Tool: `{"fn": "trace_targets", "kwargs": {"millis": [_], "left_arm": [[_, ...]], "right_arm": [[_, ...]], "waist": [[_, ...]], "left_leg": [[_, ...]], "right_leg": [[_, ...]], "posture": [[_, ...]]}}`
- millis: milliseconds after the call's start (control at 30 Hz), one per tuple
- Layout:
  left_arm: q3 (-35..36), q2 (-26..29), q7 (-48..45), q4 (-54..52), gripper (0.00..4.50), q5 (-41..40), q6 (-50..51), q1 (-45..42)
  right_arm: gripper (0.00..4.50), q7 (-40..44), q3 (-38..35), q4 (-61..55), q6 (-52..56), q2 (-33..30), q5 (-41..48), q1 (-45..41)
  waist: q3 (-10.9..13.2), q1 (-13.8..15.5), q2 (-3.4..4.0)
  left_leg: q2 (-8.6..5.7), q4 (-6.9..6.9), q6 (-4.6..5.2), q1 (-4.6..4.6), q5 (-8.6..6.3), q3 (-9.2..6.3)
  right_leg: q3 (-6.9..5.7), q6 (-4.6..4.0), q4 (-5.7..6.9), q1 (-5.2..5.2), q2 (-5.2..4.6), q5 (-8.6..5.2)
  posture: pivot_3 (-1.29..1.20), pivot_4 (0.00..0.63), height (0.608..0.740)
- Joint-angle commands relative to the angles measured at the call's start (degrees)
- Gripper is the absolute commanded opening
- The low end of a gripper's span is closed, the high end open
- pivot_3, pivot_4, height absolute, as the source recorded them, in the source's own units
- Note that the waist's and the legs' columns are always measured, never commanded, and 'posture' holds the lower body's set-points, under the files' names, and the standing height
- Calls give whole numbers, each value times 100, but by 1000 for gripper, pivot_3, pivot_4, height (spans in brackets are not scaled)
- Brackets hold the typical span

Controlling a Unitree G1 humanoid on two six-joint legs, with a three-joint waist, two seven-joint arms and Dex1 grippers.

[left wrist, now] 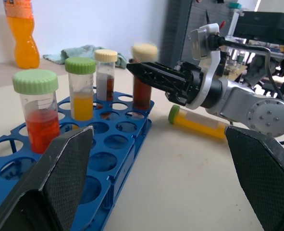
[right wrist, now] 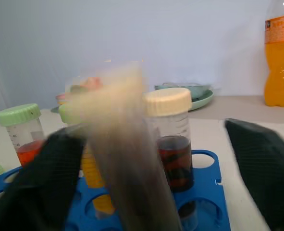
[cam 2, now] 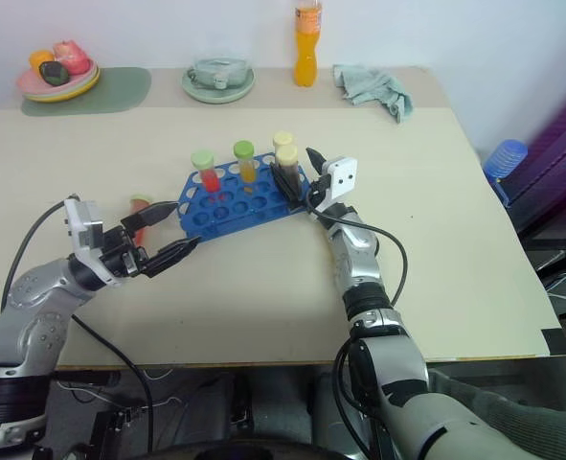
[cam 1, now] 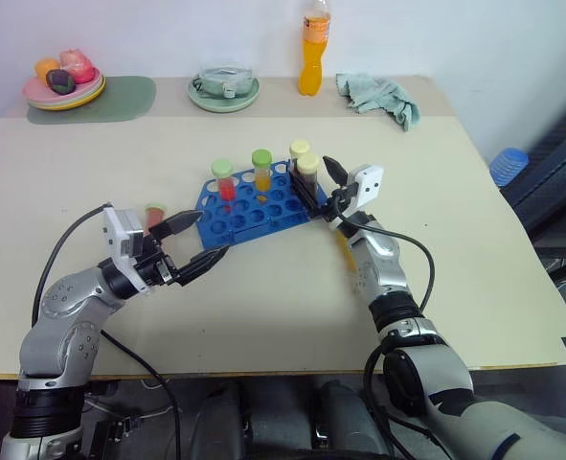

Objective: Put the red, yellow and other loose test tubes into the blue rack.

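From the head views, the blue rack [cam 1: 254,203] sits near the middle of the table [cam 1: 455,249]. Four tubes stand in it: a red tube [cam 1: 224,179] with a green cap, a yellow tube [cam 1: 261,170] with a green cap, and two dark tubes with pale caps at the rack's end nearest the right arm. The right tool [cam 1: 319,188] is at that end with its fingers spread apart on both sides of the nearer dark tube [cam 1: 307,176]. I think it has just let the tube drop into its hole, so it holds nothing. A loose tube [cam 1: 154,215] with red liquid lies on the table beside the rack's other end, just behind the left tool [cam 1: 209,240]. That tool is wide open and empty, maybe waiting its turn for this tube.

In the left wrist view, another loose yellow tube [left wrist: 199,123] with a green cap lies flat on the table beside the rack, under the right arm. It must go into the rack too.

In the right wrist view, the nearer dark tube [right wrist: 127,144] is a blur between the spread fingers [right wrist: 264,163]. The other dark tube [right wrist: 173,139] stands straight in its hole behind it.
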Motion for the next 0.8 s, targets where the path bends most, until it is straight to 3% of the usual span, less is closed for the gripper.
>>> {"fn": "trace_targets", "kwargs": {"millis": [33,233,400,533,633,800], "left_arm": [[67,0,-2,-197,4500,-95,-36,28],[-59,-103,-33,-105,4500,-43,-105,-70],[-147,-163,-120,34,4500,28,-172,-145],[-257,-218,-189,138,4500,96,-238,-185],[-319,-263,-231,252,4500,133,-292,-262],[-453,-265,-458,399,4500,190,-327,-347]], "right_arm": [[4424,64,65,-480,22,-210,-102,10],[4424,195,183,-1408,584,-731,-159,301],[4424,767,377,-3163,2102,-1644,93,902],[4424,-34,438,-4726,3445,-2260,-498,1500],[4424,-469,531,-5874,5231,-2732,-839,1704],[4424,-177,338,-6429,8908,-3035,364,864]], "waist": [[1,1,1],[1,5,1],[1,19,1],[0,13,1],[1,3,2],[1,-1,1]], "left_leg": [[0,0,0,0,0,0],[0,0,0,0,0,-1],[-1,0,1,-1,0,-1],[-1,-1,1,-1,-1,-2],[-1,-1,1,0,-1,-1],[-1,-1,2,-1,-1,-2]], "right_leg": [[0,0,0,0,0,0],[0,0,0,0,0,0],[0,0,-2,0,-1,0],[0,0,-4,0,-2,0],[1,0,-2,-2,-1,0],[1,-1,-3,-3,-1,0]], "posture": [[0,150,740],[0,150,740],[0,150,740],[0,150,740],[0,150,740],[0,150,740]]}}
